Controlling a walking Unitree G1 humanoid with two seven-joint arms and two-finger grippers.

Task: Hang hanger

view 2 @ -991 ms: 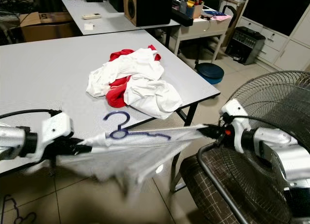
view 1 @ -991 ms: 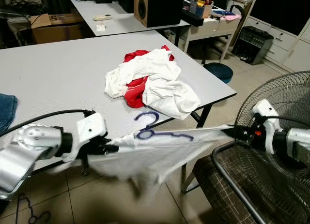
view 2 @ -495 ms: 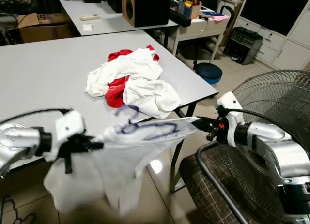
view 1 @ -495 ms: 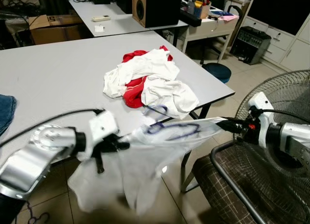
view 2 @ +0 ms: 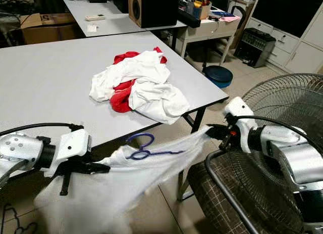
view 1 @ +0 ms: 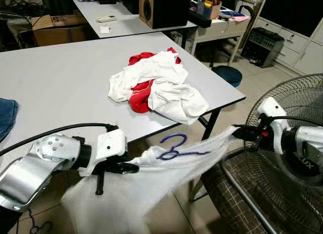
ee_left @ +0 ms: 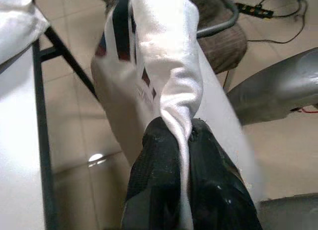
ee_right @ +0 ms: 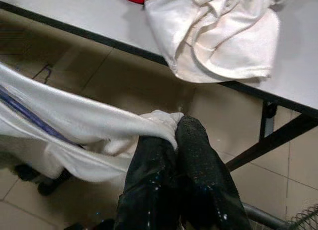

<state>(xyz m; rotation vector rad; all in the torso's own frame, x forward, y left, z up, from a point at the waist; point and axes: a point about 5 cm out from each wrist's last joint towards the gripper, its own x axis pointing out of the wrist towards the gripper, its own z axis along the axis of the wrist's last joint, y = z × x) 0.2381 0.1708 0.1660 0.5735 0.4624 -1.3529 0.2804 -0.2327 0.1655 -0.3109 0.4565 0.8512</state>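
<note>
A white shirt (view 1: 166,173) hangs stretched and sagging between my two grippers, in front of the grey table (view 1: 60,82). A blue hanger (view 1: 174,147) sits in its neck, hook sticking up. My left gripper (view 1: 132,168) is shut on one shoulder of the shirt (ee_left: 169,56), the cloth pinched between its fingers (ee_left: 156,160). On the other shoulder my right gripper (view 1: 236,133) is shut, and the cloth bunches at its fingertips (ee_right: 191,135). The shirt's lower part droops toward the floor.
A heap of white and red clothes (view 1: 156,85) lies near the table's right corner. Blue jeans (view 1: 6,115) show at the left edge. A standing fan (view 1: 298,102) and a brown checked chair (view 1: 242,193) are close by my right arm. Beyond stand a second table and a speaker (view 1: 161,6).
The shirt was pulled taut a second ago, then billowed up; now it sags lower between the grippers. The hanger has dropped below the table edge. Both grippers keep their hold.
</note>
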